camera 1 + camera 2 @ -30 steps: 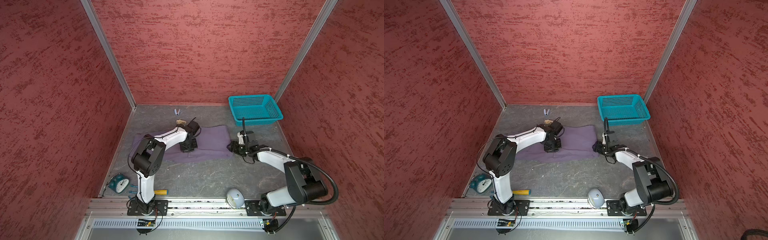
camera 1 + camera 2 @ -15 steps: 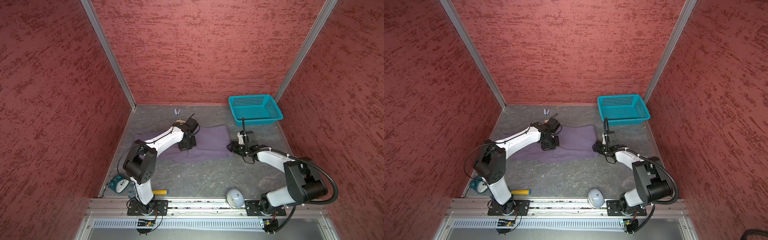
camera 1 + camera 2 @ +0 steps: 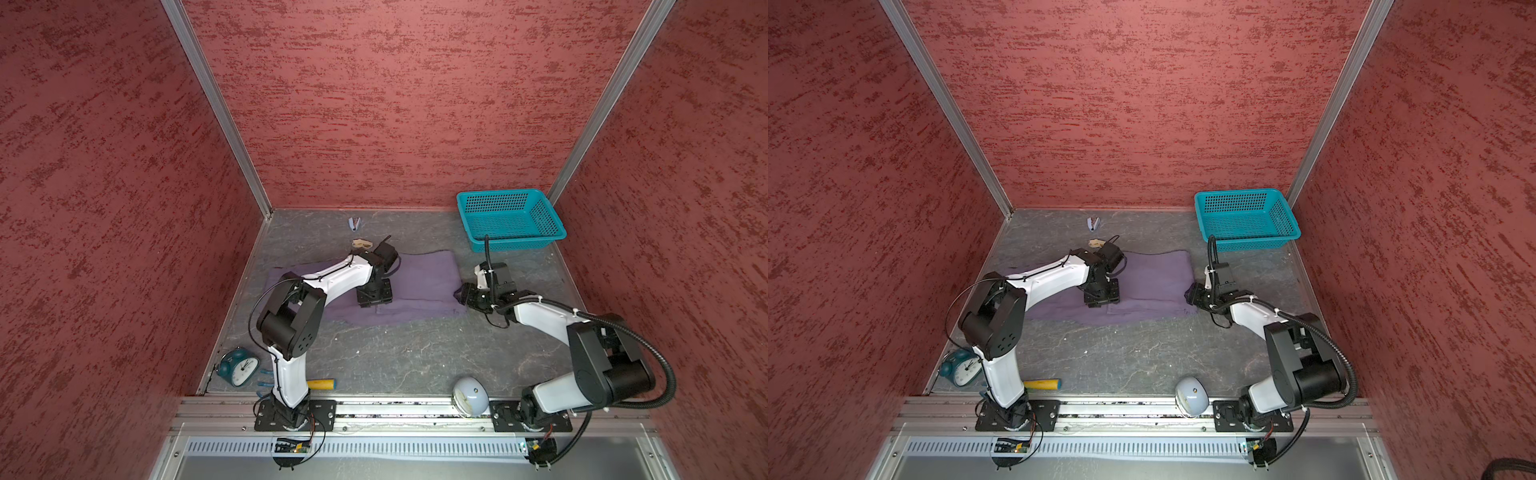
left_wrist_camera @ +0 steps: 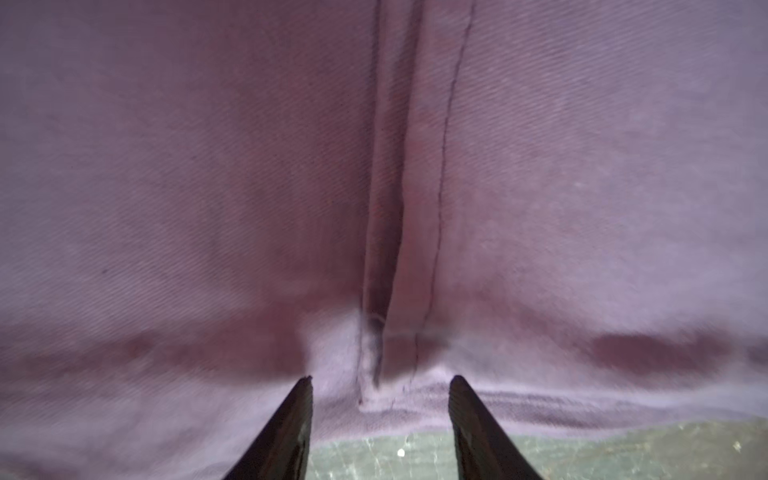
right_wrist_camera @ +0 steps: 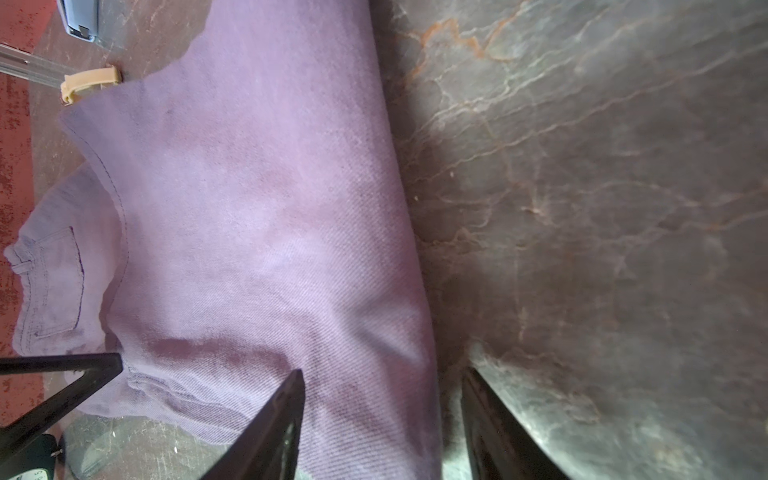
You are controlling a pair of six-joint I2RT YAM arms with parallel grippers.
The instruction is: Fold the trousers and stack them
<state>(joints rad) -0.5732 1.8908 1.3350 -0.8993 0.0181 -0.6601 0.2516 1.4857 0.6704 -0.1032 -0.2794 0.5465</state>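
Between the left gripper's (image 4: 381,377) half-parted jaws the trousers (image 4: 208,166) lie ungripped, apparently folded once, while the right gripper's (image 5: 383,371) open jaws straddle their edge; further folding and stacking remain outstanding.

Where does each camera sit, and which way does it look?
Top views: high over the front rail, looking down on table, trousers, basket; both arms show whole.
Left wrist: on the left arm, close above the trousers; left claw tips show.
Right wrist: on the right arm, looking along the trousers' edge; right claw tips show.
Shared: all see the trousers.
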